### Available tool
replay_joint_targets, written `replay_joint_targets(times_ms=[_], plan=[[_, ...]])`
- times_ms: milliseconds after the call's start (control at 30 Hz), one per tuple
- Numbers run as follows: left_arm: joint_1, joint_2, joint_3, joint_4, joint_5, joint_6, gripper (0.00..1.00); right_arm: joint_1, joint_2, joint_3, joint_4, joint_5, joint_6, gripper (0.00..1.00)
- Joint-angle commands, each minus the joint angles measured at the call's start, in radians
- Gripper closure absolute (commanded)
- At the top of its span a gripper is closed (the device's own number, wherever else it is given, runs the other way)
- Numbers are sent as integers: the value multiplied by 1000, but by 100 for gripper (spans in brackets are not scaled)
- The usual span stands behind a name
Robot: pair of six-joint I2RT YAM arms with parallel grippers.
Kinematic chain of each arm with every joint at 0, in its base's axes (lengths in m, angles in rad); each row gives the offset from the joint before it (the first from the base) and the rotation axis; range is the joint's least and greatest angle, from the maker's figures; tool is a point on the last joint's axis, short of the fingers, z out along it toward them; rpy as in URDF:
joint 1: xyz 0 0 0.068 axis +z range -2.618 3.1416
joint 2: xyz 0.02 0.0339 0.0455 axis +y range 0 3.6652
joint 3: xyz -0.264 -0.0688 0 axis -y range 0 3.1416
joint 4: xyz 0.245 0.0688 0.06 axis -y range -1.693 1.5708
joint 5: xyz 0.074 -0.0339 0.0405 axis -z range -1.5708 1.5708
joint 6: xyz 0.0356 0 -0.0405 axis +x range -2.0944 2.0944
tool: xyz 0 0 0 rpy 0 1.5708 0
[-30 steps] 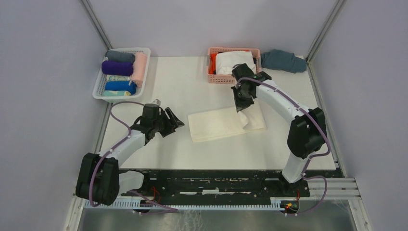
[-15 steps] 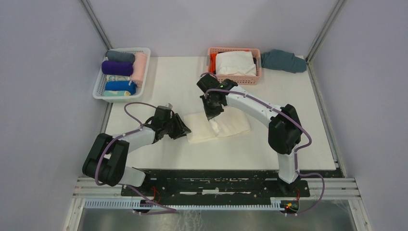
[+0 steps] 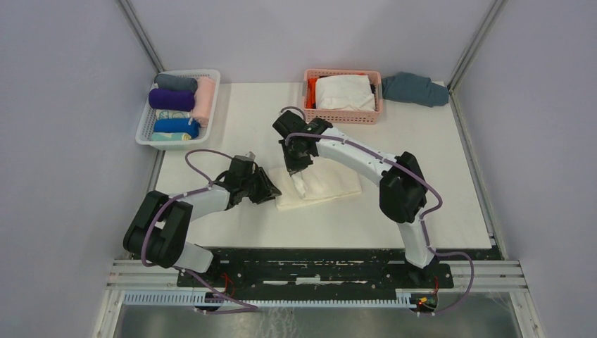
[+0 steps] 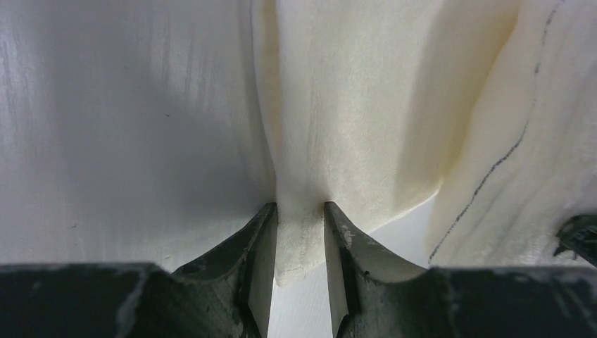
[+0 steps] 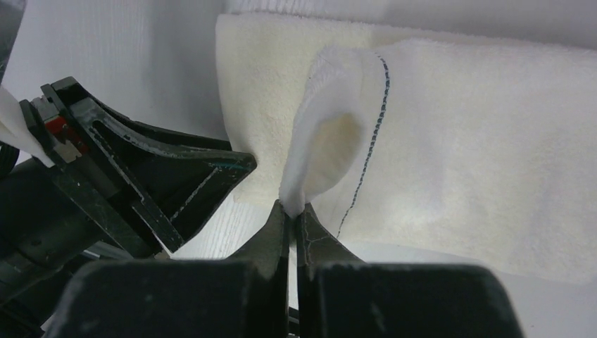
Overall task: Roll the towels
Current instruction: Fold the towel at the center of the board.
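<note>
From above, the right gripper point(image 3: 296, 173) covers part of the cream towel point(image 3: 331, 184), but the pinched fold is visible there, and the jaws of the left gripper point(image 3: 273, 193) are too small to read. The left wrist view cuts the towel off at its top and right edges. A dark shape point(image 4: 579, 236) at the right edge is too cropped to identify. In the pink basket point(image 3: 343, 117), the orange fabric point(image 3: 310, 92) lies mostly under the white cloth point(image 3: 343, 91).

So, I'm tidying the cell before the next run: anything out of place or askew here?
The teal-grey cloth lies crumpled in the far right corner, outside the pink basket. The cream towel sits askew, one fold pinched up by the right tool.
</note>
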Motion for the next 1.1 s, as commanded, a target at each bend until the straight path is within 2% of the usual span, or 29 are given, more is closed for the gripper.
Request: replay_joint_targets(times_ms=[0, 400, 567, 733, 867, 1067], plan=[[-12, -7, -5, -7, -46, -17, 62, 9, 46, 58, 43, 6, 39, 97], [-23, -20, -5, -39, -89, -4, 62, 18, 149, 99, 65, -109, 30, 87], [-24, -33, -3, -58, -103, -6, 61, 21, 136, 100, 84, -169, 18, 78], [-23, -134, -27, -105, -189, -23, 58, 22, 48, 51, 139, -215, -5, 66], [-23, -225, -21, -184, -250, -15, 49, 12, -69, -32, 185, -197, -41, 50], [-24, -318, 4, -198, -222, -6, 40, -54, -249, -276, 296, -134, -91, 43]])
